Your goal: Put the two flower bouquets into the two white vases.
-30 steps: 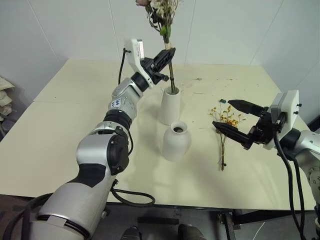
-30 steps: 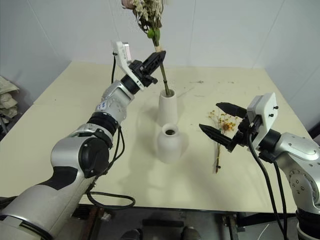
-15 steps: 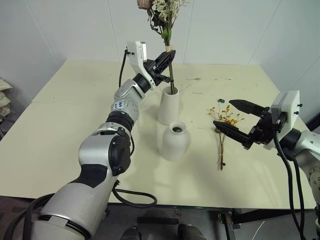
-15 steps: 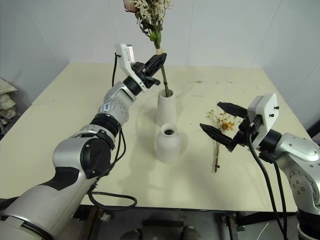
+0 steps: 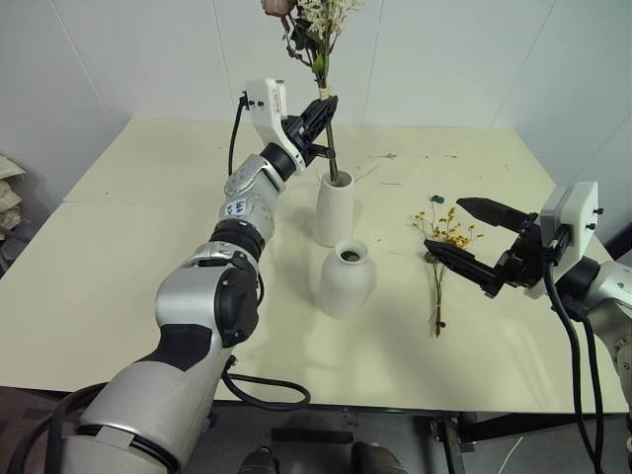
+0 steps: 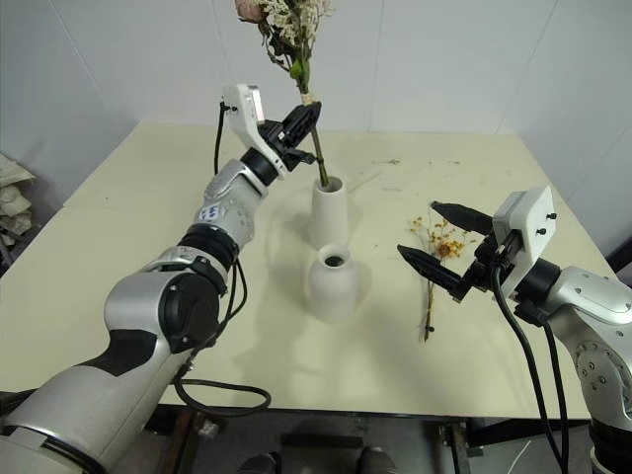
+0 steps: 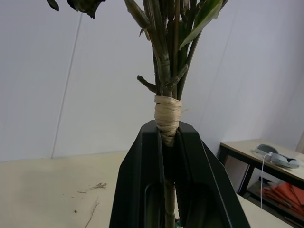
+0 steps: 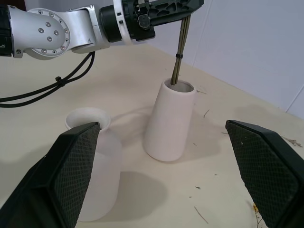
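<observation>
Right now your left gripper (image 5: pixel 322 111) is clamped on the stems of the larger bouquet (image 5: pixel 314 30), its two black fingers pinched just under the raffia binding (image 7: pixel 167 114); you can see that pinch plainly in the left wrist view. From the gripper, the pink rose and pale grasses rise toward 12 o'clock, and the stem ends run down toward 6 o'clock into the mouth of the taller slim vase (image 5: pixel 334 207), so the bunch stands nearly upright with its foot inside the rim. The shorter round-bellied vase (image 5: pixel 347 278) sits just beside the tall one, at about 5 o'clock from it on the cream table (image 5: pixel 148 257), its narrow neck empty. Your right gripper (image 5: pixel 472 235) hangs above the table with its fingers spread wide and nothing between them. The smaller bouquet (image 5: pixel 440 259) with tiny yellow-orange blossoms lies flat on the table directly under and behind those open fingers, blossoms toward 12 o'clock, thin stem trailing to 6 o'clock. It lies at 3 o'clock from the round vase, with bare tabletop between them. You have open surface at 9 o'clock of both vases out to the table's left edge, and the table's near edge runs well below the round vase. A few dry scraps (image 5: pixel 385 156) lie toward the far edge.
</observation>
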{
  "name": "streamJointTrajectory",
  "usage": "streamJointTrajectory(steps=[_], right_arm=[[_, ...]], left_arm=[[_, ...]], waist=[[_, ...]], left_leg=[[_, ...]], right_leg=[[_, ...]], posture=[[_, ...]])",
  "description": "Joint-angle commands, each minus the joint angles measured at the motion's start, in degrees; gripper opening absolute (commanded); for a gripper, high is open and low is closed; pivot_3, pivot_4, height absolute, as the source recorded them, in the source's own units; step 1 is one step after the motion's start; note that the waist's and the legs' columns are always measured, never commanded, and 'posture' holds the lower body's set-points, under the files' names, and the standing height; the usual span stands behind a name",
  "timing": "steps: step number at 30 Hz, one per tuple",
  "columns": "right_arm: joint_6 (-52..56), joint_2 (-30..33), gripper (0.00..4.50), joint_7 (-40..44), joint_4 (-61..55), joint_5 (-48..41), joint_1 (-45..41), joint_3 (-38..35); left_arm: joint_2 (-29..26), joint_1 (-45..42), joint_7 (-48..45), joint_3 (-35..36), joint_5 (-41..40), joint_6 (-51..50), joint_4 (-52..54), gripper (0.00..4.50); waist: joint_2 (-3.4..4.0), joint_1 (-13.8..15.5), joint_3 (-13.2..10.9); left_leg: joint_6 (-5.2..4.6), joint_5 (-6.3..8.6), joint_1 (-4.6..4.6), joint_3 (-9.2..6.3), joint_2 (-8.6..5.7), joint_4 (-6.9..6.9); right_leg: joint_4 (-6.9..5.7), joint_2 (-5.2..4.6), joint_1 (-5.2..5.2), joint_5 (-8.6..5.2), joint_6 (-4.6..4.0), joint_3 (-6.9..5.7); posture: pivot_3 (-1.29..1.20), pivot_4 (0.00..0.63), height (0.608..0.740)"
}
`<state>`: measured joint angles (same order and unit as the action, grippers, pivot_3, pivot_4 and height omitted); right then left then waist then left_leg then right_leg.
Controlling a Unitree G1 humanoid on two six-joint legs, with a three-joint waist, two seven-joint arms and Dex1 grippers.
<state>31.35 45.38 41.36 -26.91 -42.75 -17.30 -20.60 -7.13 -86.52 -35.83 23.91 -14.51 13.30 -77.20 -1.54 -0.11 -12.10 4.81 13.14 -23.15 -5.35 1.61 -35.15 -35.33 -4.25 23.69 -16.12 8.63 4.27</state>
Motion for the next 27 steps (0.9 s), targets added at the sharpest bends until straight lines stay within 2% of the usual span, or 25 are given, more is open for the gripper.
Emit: streamJointTrajectory(steps=[1,12,14,17,25,26,27], right_arm=[[-0.9,0.6,4.50,-0.5,-1.9,-0.5,-0.2,-2.1],[-1.0,0.3,4.50,-0.7,-2.5,-0.7,0.1,-2.4],[-1.0,0.3,4.50,-0.8,-2.5,-0.7,0.3,-2.5],[-1.1,0.3,4.50,-0.8,-2.5,-0.6,0.4,-2.4],[-1.1,0.4,4.50,-0.9,-2.0,-0.5,0.0,-2.2],[-1.1,0.5,4.50,-0.9,-1.9,-0.5,-0.1,-2.2],[-1.1,0.5,4.50,-0.8,-1.7,-0.4,-0.2,-2.1]], left_arm=[[0.6,-0.3,-0.3,-0.1,0.5,1.2,0.9,0.02],[1.2,2.0,0.3,-1.7,3.2,1.2,0.6,0.02],[1.3,2.2,-0.6,-1.7,3.1,0.4,0.5,0.78],[1.3,2.5,-0.9,-2.1,3.5,0.3,0.5,1.59],[0.5,2.5,-4.4,-2.5,3.9,0.3,0.9,4.13],[0.3,2.6,-5.1,-2.7,4.1,0.4,0.9,4.42],[0.1,2.8,-5.6,-3.0,4.4,0.4,0.9,4.49]], waist=[[0.00,0.0,0.0],[0.00,0.0,0.0],[0.00,0.0,0.0],[0.00,0.0,0.0],[0.00,0.0,0.0],[0.00,0.0,0.0],[0.00,0.0,0.0]], left_leg=[[0.00,0.00,0.00,0.00,0.00,0.00],[0.01,-0.01,0.01,0.00,0.00,0.00],[0.01,-0.01,0.01,0.00,0.00,0.00],[0.01,-0.01,0.01,0.00,0.00,0.00],[0.01,-0.01,0.02,0.00,0.00,0.00],[0.01,-0.01,0.02,0.00,0.00,0.00],[0.01,-0.01,0.02,0.00,0.00,0.00]], right_leg=[[0.00,0.00,0.00,0.00,0.00,0.00],[-0.03,0.00,0.00,0.00,0.00,0.00],[-0.02,0.00,0.00,0.00,0.00,0.00],[-0.03,0.00,0.00,0.00,0.00,0.00],[-0.04,0.00,0.00,0.00,0.00,0.00],[-0.03,0.00,0.00,0.00,0.00,0.00],[-0.03,0.00,0.00,0.00,0.00,0.00]], posture=[[0.00,0.150,0.740],[0.00,0.150,0.740],[0.00,0.150,0.740],[0.00,0.150,0.740],[0.00,0.150,0.740],[0.00,0.150,0.740],[0.00,0.150,0.740]])
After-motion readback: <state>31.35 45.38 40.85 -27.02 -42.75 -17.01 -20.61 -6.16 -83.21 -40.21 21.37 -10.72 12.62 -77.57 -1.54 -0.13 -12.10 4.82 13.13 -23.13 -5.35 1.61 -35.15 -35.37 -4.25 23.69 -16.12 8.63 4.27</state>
